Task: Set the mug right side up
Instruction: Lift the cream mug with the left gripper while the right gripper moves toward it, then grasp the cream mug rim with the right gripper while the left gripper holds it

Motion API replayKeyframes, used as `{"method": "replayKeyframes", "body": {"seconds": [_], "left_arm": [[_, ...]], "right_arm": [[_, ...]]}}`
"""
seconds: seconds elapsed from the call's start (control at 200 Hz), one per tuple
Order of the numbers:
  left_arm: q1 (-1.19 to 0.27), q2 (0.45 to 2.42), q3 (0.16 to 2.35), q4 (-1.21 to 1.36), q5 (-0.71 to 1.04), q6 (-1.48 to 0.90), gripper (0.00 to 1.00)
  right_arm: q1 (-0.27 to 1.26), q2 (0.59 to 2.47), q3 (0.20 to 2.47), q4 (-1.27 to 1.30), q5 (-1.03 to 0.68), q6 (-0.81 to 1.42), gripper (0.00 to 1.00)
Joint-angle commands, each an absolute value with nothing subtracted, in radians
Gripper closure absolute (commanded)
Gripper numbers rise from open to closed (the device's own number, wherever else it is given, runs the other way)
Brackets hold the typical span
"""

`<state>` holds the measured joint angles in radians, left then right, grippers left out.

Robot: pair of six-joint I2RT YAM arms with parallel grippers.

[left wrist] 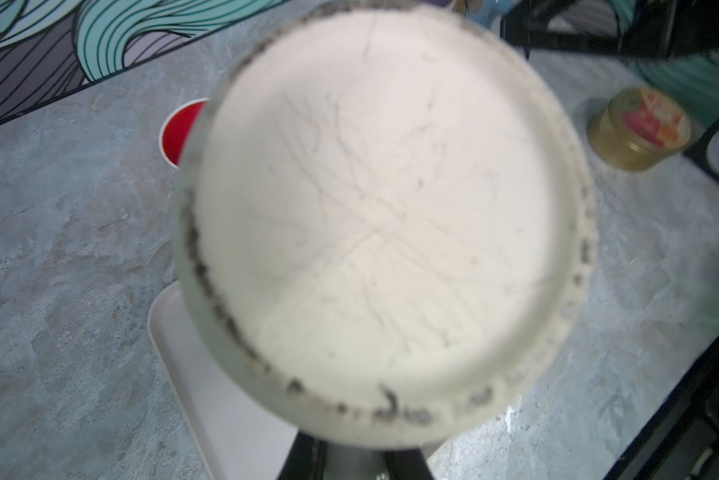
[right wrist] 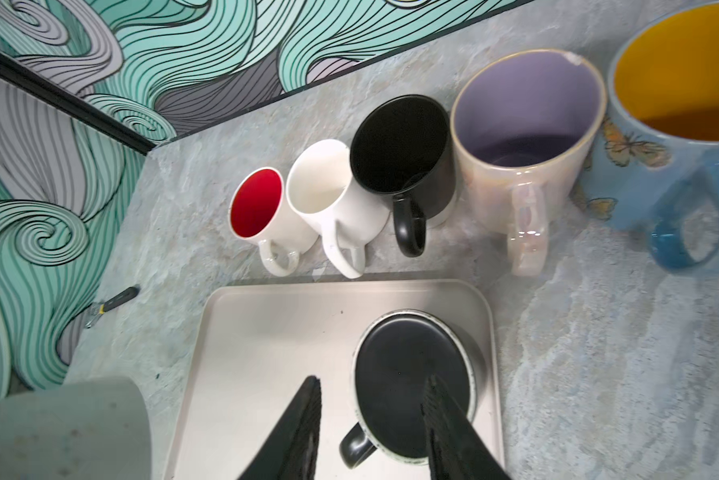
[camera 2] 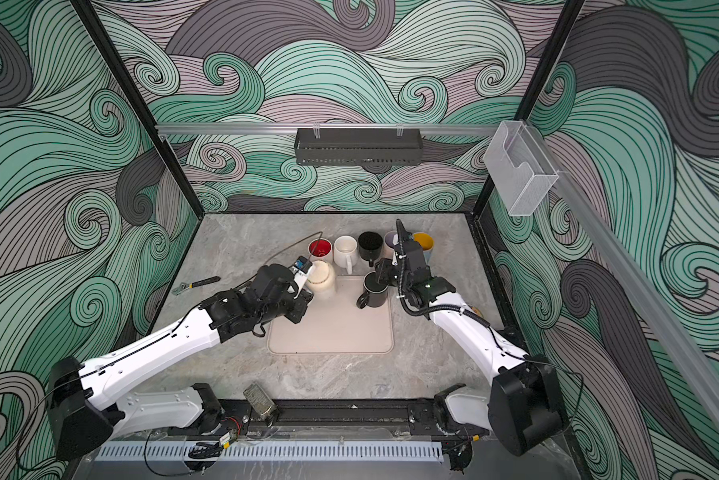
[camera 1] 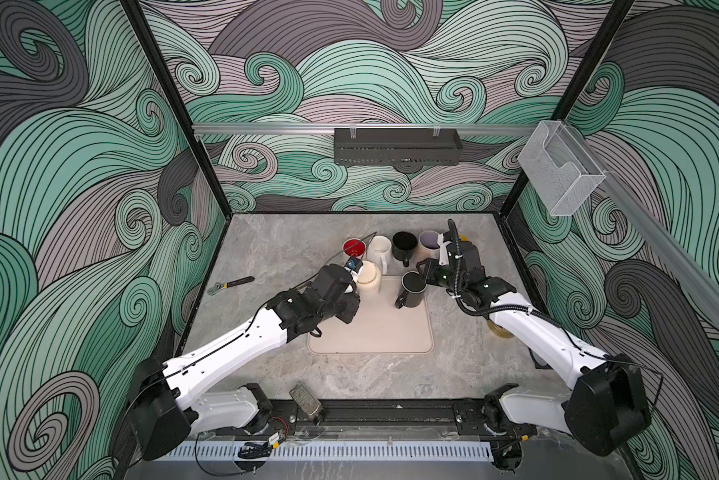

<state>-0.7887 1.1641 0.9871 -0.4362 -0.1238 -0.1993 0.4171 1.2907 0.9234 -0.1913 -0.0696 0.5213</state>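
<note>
A cream mug (camera 1: 368, 279) is held up in the air over the beige mat (camera 1: 370, 328). Its scuffed base (left wrist: 382, 216) fills the left wrist view. My left gripper (camera 1: 354, 284) is shut at the mug's side, and the mug hides its fingertips. A black mug (camera 1: 412, 289) stands upside down on the mat's far right part, base up, with its handle (right wrist: 355, 446) towards the front. My right gripper (right wrist: 372, 395) hovers open just above it. One finger (right wrist: 443, 411) is over the base and the other over bare mat.
Behind the mat stands a row of upright mugs: red inside (camera 1: 354, 248), white (camera 1: 380, 249), black (camera 1: 404, 245), lilac inside (camera 1: 429, 243) and a blue one, yellow inside (camera 2: 424, 245). A wrench (camera 1: 231, 285) lies left; a gold jar (left wrist: 640, 129) sits under my right arm.
</note>
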Motion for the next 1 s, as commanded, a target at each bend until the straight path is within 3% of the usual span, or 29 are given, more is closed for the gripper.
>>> {"method": "replayKeyframes", "body": {"seconds": [0.0,0.39,0.626,0.996], "left_arm": [[-0.727,1.076,0.997,-0.221,-0.004,-0.317,1.00],[-0.534,1.009,0.898,0.171,0.343,-0.666,1.00],[-0.485,1.029,0.812,0.439,0.377,-0.855,1.00],[-0.438,1.043,0.703,0.794,0.328,-1.093,1.00]], "right_arm": [[0.425,1.323,0.962,-0.151,-0.216,0.569,0.58],[0.461,1.435,0.893,0.390,-0.649,0.869,0.60],[0.504,1.479,0.908,0.598,-0.780,0.978,0.60],[0.557,1.540,0.918,0.874,-0.844,1.158,0.55]]}}
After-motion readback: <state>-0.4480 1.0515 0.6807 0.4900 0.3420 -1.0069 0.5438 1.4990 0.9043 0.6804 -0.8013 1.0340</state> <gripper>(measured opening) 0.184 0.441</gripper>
